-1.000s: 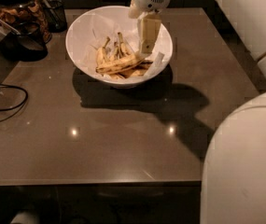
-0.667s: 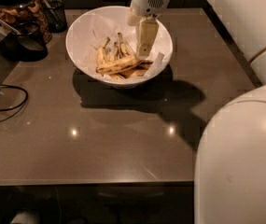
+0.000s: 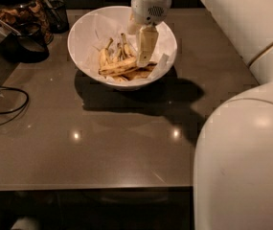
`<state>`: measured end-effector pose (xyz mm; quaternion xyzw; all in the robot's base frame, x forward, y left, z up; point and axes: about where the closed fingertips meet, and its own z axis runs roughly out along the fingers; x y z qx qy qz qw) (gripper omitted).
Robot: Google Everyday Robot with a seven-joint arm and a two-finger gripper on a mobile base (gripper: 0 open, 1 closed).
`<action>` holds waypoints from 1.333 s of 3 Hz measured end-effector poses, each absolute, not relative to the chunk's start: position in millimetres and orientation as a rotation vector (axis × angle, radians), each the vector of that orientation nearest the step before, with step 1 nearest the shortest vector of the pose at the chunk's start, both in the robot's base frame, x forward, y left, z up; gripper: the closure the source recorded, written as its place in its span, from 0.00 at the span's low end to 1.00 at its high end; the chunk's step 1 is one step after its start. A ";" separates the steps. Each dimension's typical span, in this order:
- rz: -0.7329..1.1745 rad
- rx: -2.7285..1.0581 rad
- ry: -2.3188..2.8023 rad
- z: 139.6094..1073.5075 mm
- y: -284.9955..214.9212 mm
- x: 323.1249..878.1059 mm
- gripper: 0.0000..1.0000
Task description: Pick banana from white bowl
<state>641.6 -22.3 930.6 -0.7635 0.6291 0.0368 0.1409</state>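
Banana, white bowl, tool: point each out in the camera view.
banana (image 3: 118,67), camera view, middle of its curved body.
white bowl (image 3: 77,35), camera view, left inner wall.
tool (image 3: 144,57), camera view, lower end, down in the bowl by the banana.

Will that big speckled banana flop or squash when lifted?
Probably stiff: the banana holds a curved shape. Its brown speckles suggest ripeness, so it may bruise under the tool, which is down in the white bowl close by it.

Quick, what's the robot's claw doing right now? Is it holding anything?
Gripper: inside the large round white bowl, at the long speckled yellow banana; open, closed or holding cannot be told.
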 end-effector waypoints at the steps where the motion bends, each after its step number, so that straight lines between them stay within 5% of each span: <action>1: 0.143 -2.228 1.809 919.2 -13.8 637.4 0.25; 4: 0.229 -2.278 1.805 890.3 -1.7 633.9 0.29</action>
